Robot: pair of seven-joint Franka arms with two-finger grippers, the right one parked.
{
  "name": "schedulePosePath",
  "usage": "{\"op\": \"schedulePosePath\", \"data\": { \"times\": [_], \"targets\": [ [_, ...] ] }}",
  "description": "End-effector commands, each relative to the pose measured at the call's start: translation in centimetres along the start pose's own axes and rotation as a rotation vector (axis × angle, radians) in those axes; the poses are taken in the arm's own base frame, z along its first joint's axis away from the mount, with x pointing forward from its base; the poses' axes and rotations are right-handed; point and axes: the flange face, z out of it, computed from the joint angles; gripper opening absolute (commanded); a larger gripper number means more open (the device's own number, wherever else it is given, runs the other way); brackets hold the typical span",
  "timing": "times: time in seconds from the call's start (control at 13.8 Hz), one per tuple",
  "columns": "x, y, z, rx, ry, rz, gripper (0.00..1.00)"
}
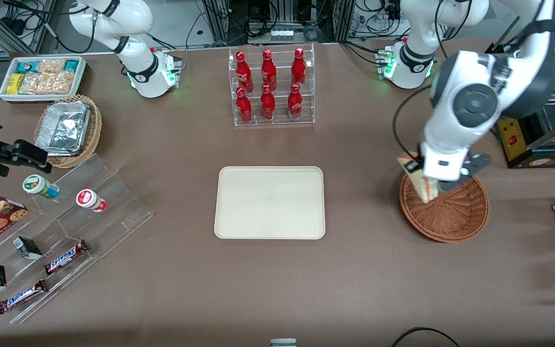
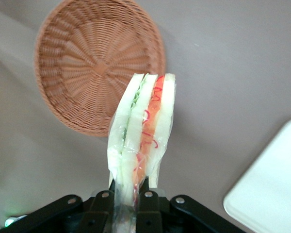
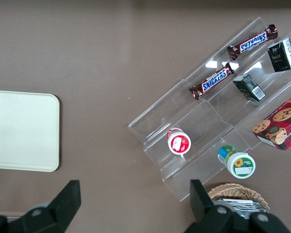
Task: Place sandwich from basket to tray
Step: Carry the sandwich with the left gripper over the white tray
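The pincer [image 2: 128,201] is closed on the sandwich [image 2: 140,131], and it holds the wedge in the air above the basket [image 1: 451,214]. In the wrist view the two fingers press on the wrapped end of the sandwich, so the cut edge with the red and green filling faces the camera. This grip on the narrow end seems chosen because the bread is soft: squeezing there does less harm to the layers than squeezing the wide face. The clear film around the sandwich also looks creased where the fingers press.

In the front view the sandwich [image 1: 419,176] hangs beside the pincer [image 1: 434,185], over the basket rim that is toward the tray [image 1: 270,202]. The wrist view shows the basket [image 2: 99,63] with nothing in it, so the sandwich is fully lifted out and touches no wicker. I judge that the lifting step is done and the carrying step is the one in hand.

The tray lies flat on the brown surface [image 1: 354,270], well apart from the basket, toward the parked arm's end. Its low rim and wide bare floor make it an easy place to set the wedge down. The rack of red bottles [image 1: 270,86] stands farther from the front camera than the tray, so a straight path from basket to tray does not pass near it. The risk I see is that the sandwich slips in its film.
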Motion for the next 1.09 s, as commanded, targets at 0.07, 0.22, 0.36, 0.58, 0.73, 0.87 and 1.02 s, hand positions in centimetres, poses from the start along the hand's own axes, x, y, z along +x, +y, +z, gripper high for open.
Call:
{"op": "schedulePosePath", "data": {
  "times": [0.07, 0.22, 0.36, 0.58, 0.73, 0.87, 1.02],
  "targets": [
    [-5.4, 5.8, -1.5, -0.061, 0.018, 0.108, 0.10],
    [-8.7, 9.9, -1.6, -0.080, 0.036, 0.182, 0.10],
    [-10.4, 13.1, -0.5, -0.119, 0.056, 0.227, 0.09],
    [-13.3, 18.2, 2.8, -0.199, 0.099, 0.289, 0.09],
    [-15.6, 21.3, 6.2, -0.201, 0.121, 0.342, 0.09],
    [-15.6, 23.6, 9.7, -0.214, 0.140, 0.341, 0.09],
    [-16.3, 25.4, 12.0, -0.190, 0.161, 0.331, 0.09]
  ]
}}
